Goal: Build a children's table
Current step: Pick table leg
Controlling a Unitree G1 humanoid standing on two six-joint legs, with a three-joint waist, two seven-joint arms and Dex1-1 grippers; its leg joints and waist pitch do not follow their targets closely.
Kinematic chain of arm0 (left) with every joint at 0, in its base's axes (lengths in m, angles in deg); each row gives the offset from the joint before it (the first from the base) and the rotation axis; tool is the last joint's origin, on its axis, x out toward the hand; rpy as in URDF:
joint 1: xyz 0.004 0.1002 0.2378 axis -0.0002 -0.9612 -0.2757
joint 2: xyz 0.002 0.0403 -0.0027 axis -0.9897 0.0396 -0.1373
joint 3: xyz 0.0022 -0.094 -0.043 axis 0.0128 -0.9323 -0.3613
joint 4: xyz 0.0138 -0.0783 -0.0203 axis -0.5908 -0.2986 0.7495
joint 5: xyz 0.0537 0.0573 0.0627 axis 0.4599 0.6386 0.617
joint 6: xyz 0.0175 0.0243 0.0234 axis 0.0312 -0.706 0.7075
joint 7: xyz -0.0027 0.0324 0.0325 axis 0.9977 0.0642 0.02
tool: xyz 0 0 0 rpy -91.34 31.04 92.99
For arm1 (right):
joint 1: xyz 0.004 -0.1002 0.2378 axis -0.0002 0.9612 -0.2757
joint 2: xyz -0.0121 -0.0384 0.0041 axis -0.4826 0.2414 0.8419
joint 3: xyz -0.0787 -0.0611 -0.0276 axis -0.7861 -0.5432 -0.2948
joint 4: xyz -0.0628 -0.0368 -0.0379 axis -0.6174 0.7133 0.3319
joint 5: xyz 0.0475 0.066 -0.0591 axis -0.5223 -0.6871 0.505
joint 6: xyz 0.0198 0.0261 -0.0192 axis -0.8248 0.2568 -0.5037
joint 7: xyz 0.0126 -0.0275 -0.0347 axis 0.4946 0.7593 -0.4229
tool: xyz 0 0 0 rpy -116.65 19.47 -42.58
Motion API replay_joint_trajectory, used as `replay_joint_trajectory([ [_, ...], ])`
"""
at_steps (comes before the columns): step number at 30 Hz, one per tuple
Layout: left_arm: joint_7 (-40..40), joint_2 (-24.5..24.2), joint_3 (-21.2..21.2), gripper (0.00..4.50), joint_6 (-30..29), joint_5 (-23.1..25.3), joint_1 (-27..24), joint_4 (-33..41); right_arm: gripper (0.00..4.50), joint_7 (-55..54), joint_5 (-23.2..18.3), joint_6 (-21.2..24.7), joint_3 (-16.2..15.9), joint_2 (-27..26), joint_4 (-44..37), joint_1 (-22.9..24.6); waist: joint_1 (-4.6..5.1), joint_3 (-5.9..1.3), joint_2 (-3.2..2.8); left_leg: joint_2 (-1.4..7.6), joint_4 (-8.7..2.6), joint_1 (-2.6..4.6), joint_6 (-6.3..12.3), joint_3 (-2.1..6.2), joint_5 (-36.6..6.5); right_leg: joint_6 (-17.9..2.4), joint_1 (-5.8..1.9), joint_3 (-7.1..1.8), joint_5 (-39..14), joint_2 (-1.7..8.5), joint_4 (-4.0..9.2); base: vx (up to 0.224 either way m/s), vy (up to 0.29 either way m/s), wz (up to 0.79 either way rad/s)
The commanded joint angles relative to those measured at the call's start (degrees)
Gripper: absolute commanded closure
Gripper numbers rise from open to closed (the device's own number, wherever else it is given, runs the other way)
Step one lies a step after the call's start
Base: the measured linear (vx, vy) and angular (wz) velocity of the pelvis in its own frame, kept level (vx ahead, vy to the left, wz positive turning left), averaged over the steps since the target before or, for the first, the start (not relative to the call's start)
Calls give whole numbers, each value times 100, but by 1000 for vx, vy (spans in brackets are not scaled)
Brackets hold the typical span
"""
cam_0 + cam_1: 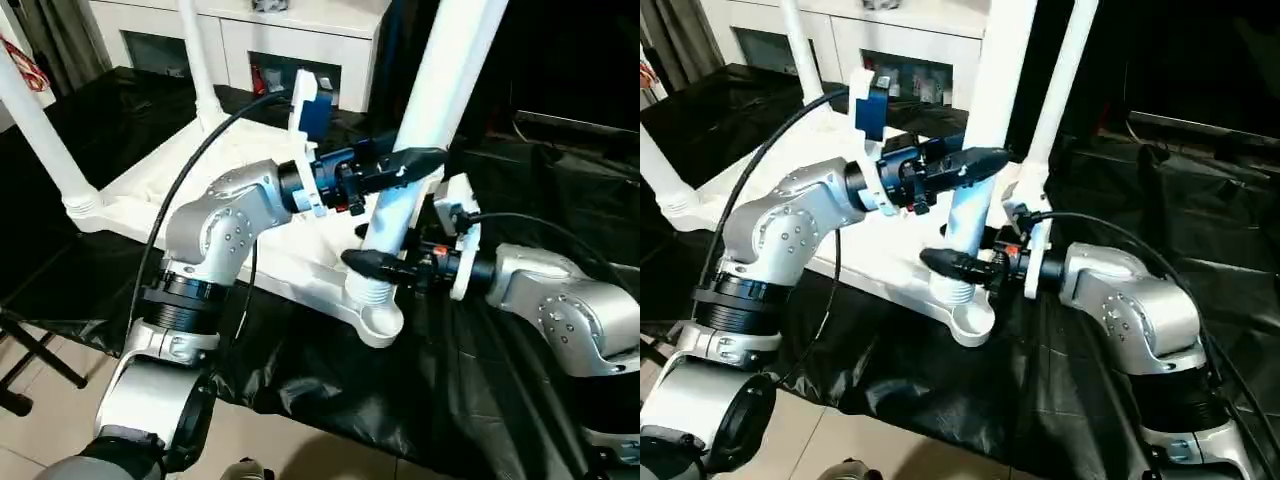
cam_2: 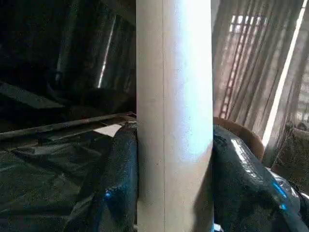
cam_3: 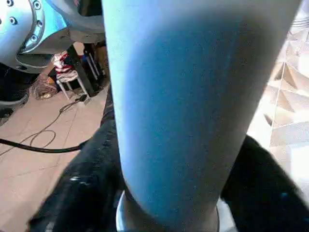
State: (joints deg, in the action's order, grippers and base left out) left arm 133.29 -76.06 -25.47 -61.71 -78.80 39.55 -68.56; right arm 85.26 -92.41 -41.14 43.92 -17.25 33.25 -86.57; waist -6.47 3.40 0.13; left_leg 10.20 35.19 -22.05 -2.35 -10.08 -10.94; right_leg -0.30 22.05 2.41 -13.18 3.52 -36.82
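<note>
Both clamped on leg point(image 1: 400, 205): left gripper point(image 1: 405, 165) high, right gripper point(image 1: 372, 262) low near corner socket point(image 1: 375, 318). Keep vertical, twist and press till seated.

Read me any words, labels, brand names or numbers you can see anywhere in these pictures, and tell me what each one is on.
No readable text: none of the views carries a word, number or brand mark that can be made out.
White plastic table top and white tapered tube leg: plain, no markings.
Left gripper, right gripper: plain black.
Small coloured items behind the white cabinet's glass door: too small and blurred to read.
</note>
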Motion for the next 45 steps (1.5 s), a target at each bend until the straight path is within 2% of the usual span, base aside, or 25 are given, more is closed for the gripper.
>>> replay_joint_trajectory([
  [1,71,11,68,267,15,46,13,119,197,39,-47,74,0,12,8,-63,-9,-407,-7,293,-400,113,51,108,-435,-1518,-316,-260,425,481,385,0,0,0],
  [2,78,10,69,267,15,47,14,114,224,42,-40,76,3,5,18,-67,-12,-409,-7,294,-399,115,47,108,-434,-1515,-314,-260,409,478,384,0,0,0],
  [5,101,0,82,267,15,50,7,114,239,39,-31,83,7,-3,36,-79,-8,-408,-4,297,-401,119,44,108,-438,-1522,-310,-259,434,474,382,0,0,0],
  [13,101,-1,83,267,15,50,7,115,239,39,-31,83,7,-3,36,-79,-12,-414,-7,292,-394,113,57,108,-407,-1528,-319,-259,485,479,376,0,0,0],
  [16,-251,24,35,197,169,286,78,-145,257,-8,-2,26,-13,-39,30,-55,-14,-415,-13,294,-390,114,67,109,-407,-1521,-317,-260,470,481,378,0,0,0],
  [21,-460,154,-266,167,278,70,27,-5,259,-193,32,-96,43,-176,-8,0,-19,-419,0,293,-391,106,45,113,-401,-1536,-328,-259,519,488,375,0,0,0],
  [23,-462,145,-276,164,227,32,-3,63,259,-245,28,-99,70,-205,-18,5,-19,-418,-7,296,-391,107,66,116,-383,-1549,-321,-256,579,485,368,0,0,0],
  [24,-470,148,-322,164,164,-56,-55,161,259,-294,11,-127,112,-256,-17,1,-25,-419,-41,293,-389,110,58,121,-389,-1546,-318,-254,571,484,363,0,0,0],
  [25,-481,152,-338,164,157,-74,-72,184,259,-308,7,-138,124,-272,-16,3,-15,-414,-23,291,-393,104,48,116,-425,-1557,-320,-254,546,486,372,0,0,0],
  [26,-581,177,-431,164,159,-138,-173,315,259,-390,-12,-207,191,-356,-19,21,-4,-407,-46,288,-396,103,26,115,-492,-1567,-314,-256,497,480,382,0,0,0],
  [28,-697,191,-490,164,162,-147,-234,401,259,-454,-19,-239,227,-401,-48,44,-6,-409,-40,298,-399,106,3,115,-536,-1554,-318,-257,436,486,384,0,0,0],
  [29,-766,187,-517,164,177,-136,-268,450,259,-505,-22,-242,244,-424,-79,60,-2,-410,-73,293,-398,111,-15,112,-559,-1513,-315,-260,366,473,391,0,0,0],
  [30,-766,187,-517,164,177,-136,-268,450,259,-505,-22,-242,244,-424,-79,60,-2,-407,-70,289,-400,111,-18,113,-559,-1497,-313,-261,339,470,398,0,0,0],
  [31,-901,123,-595,164,191,-115,-384,564,259,-653,6,-255,292,-465,-172,124,-6,-409,-119,302,-405,129,-59,118,-606,-1469,-294,-258,287,465,405,0,0,0],
  [32,-935,105,-612,164,203,-95,-407,580,259,-691,31,-260,300,-459,-189,143,2,-408,-96,295,-408,118,-72,119,-605,-1447,-304,-259,331,454,398,0,0,0],
  [33,-1133,4,-701,164,260,28,-529,659,259,-892,165,-283,347,-425,-279,247,-3,-412,-145,289,-401,119,-87,125,-606,-1431,-299,-259,336,453,389,0,0,0],
  [34,-1306,-99,-731,164,313,204,-618,699,259,-1045,285,-309,386,-386,-336,325,10,-398,-101,293,-418,103,-110,129,-593,-1352,-310,-261,341,448,402,0,0,0],
  [36,-1410,-171,-728,164,355,343,-669,714,259,-1137,367,-335,408,-361,-365,369,24,-408,-128,272,-415,114,-143,126,-609,-1230,-300,-258,215,439,412,0,0,0],
  [37,-1572,-339,-620,164,449,699,-769,723,260,-1323,509,-390,466,-339,-397,437,23,-403,-134,267,-416,119,-152,121,-655,-1220,-295,-259,127,438,429,0,0,0],
  [38,-1750,-556,-412,164,538,1143,-899,716,260,-1576,633,-420,569,-368,-398,487,22,-400,-176,285,-438,117,-224,149,-722,-1105,-281,-259,-68,441,441,0,0,0],
  [40,-2290,-840,-231,164,890,1919,-1275,570,260,-2423,1239,-760,681,-526,-196,550,69,-384,-205,274,-461,117,-358,157,-847,-930,-256,-253,-288,419,455,0,0,0],
  [41,-2468,-882,-239,164,998,2081,-1388,524,260,-2674,1430,-892,696,-582,-125,567,116,-380,-175,257,-461,116,-423,141,-896,-890,-250,-260,-404,423,476,0,0,0],
  [42,-2577,-880,-289,164,1055,2131,-1487,498,260,-2818,1571,-1057,694,-620,-93,596,114,-388,-181,245,-457,120,-428,140,-914,-890,-260,-261,-448,417,472,0,0,0],
  [43,-3055,-811,-480,164,1308,2332,-1835,480,260,-3292,2066,-1551,634,-683,-43,732,134,-390,-202,255,-449,116,-440,136,-906,-898,-238,-269,-454,424,488,0,0,0],
  [45,-3426,-730,-604,164,1357,2425,-2075,541,260,-3477,2248,-1775,591,-732,-117,905,152,-400,-186,243,-444,104,-418,130,-833,-910,-254,-267,-261,409,476,0,0,0],
])
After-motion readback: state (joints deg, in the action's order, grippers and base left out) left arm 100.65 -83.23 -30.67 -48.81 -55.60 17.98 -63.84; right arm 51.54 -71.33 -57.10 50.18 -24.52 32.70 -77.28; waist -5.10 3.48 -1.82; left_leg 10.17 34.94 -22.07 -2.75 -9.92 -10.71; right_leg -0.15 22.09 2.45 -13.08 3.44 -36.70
